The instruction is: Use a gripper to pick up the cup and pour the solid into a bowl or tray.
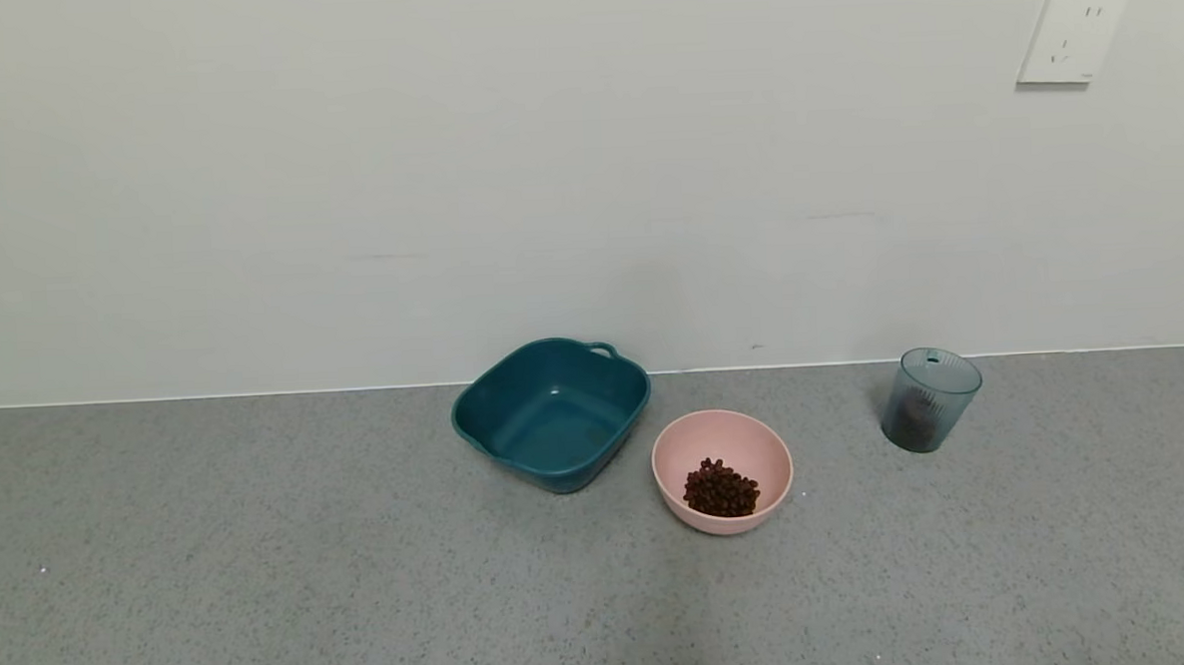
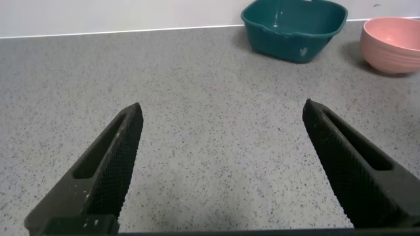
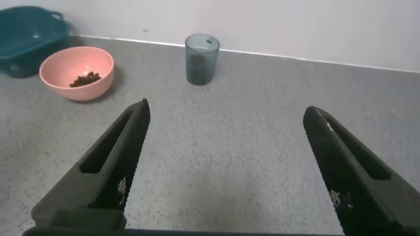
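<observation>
Right pincer (image 3: 223,167) spread wide above the grey bench (image 1: 263,587), left pincer (image 2: 220,167) equally wide over bare bench, cup (image 1: 930,399) upright far right near the wall, brown solid (image 1: 721,488) heaped in pink bowl (image 1: 746,436), teal tub (image 1: 552,412) just left.

Surface: grey speckled countertop (image 1: 263,587) meeting a pale wall at the back
Teal tub: dark teal squarish tub (image 1: 552,414) with handles, near the wall, nothing visible inside
Pink bowl: round pale pink bowl (image 1: 723,471) just beside the tub, toward the robot's right and nearer the robot
Cup: translucent blue-grey ribbed cup (image 1: 930,399) standing upright, well apart to the right of the bowl
</observation>
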Controlling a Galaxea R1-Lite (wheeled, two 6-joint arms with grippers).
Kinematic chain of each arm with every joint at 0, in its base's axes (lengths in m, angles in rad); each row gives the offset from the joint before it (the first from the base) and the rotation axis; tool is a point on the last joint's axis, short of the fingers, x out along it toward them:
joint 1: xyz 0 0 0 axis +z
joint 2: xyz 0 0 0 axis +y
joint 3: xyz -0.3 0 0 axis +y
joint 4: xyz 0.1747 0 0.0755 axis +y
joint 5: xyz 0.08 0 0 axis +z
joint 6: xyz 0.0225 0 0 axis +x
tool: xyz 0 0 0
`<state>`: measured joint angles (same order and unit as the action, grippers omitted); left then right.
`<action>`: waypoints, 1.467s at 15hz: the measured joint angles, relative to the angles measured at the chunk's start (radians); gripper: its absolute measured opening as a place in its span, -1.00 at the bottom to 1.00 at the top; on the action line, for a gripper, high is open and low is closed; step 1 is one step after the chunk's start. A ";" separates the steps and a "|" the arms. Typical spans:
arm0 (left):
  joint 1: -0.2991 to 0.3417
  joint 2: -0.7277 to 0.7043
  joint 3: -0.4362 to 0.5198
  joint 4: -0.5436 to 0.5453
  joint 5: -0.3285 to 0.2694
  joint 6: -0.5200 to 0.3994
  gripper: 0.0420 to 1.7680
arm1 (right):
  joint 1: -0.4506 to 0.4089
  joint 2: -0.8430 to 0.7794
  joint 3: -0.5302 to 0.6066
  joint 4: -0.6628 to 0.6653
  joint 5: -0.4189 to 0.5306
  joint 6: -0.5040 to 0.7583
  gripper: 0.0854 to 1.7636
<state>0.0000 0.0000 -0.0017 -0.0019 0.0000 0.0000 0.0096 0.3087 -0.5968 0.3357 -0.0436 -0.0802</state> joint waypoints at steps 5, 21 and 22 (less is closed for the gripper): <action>0.000 0.000 0.000 0.000 0.000 0.000 0.98 | -0.001 -0.103 0.067 -0.011 0.000 0.026 0.92; 0.000 0.000 0.000 0.000 0.000 0.000 0.98 | -0.007 -0.304 0.534 -0.389 -0.004 0.002 0.92; 0.000 0.000 0.000 0.000 0.000 0.000 0.98 | -0.007 -0.306 0.556 -0.391 -0.004 0.003 0.92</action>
<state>0.0000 0.0000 -0.0017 -0.0019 0.0000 0.0000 0.0023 0.0032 -0.0409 -0.0557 -0.0479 -0.0768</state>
